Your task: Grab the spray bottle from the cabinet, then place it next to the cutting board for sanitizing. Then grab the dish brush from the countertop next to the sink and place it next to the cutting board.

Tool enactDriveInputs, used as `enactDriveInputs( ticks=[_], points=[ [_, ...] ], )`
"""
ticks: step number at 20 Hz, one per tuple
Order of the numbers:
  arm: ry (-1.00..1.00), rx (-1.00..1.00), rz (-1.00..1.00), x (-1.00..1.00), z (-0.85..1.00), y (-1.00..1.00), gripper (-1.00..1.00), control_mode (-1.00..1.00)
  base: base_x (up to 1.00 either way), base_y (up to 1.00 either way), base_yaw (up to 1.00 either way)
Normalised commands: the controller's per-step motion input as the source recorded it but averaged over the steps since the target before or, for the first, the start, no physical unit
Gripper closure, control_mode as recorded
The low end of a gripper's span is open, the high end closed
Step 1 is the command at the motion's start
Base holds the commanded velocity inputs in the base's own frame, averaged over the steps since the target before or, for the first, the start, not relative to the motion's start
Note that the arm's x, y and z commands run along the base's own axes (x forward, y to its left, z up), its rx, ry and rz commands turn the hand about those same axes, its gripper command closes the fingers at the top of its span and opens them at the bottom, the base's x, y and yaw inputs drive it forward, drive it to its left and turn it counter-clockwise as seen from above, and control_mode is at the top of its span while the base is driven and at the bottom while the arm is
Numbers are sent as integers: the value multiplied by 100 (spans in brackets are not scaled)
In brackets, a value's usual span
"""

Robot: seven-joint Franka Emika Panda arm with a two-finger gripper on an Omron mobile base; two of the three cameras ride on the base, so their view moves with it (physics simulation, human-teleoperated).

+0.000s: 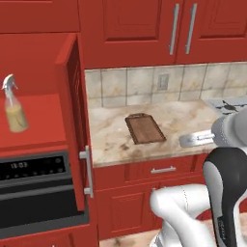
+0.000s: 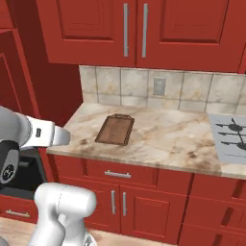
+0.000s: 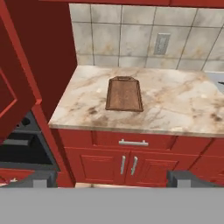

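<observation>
First step is in hand — the spray bottle (image 1: pixel 13 106) stands untouched in the cabinet (image 1: pixel 43 120) niche, cutting board (image 1: pixel 144 128) near the countertop's (image 1: pixel 183 118) left edge. The gripper (image 3: pixel 111 178) is spread wide, empty — next it must swing left into the niche.

A dark brown cutting board (image 3: pixel 124 94) lies on a beige countertop (image 3: pixel 175 109) veined in brown marble. The cabinet (image 1: pixel 43 120) and the wall cupboards (image 2: pixel 144 31) are deep red, the latter with steel-grey bar handles. A clear spray bottle (image 1: pixel 13 107) holds yellowish liquid under a white trigger head. Backsplash tiles (image 2: pixel 134 86) are mottled beige-grey. The oven (image 1: pixel 36 188) front is black.
</observation>
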Motion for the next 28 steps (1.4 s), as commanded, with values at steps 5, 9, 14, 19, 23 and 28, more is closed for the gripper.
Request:
enactDriveInputs(
  ticks=[5, 9, 14, 19, 23, 28],
  points=[
    [0, 0, 0, 0, 0, 0, -100, 100, -100, -20, 0],
    [0, 0, 0, 0, 0, 0, -100, 100, -100, 92, 0],
    [0, 0, 0, 0, 0, 0, -100, 100, -66, 100, 0],
    [0, 0, 0, 0, 0, 0, -100, 100, 7, 100, -3],
    [0, 0, 0, 0, 0, 0, -100, 100, 97, 97, -10],
    [0, 0, 0, 0, 0, 0, -100, 100, 98, 48, -5]
  ],
)
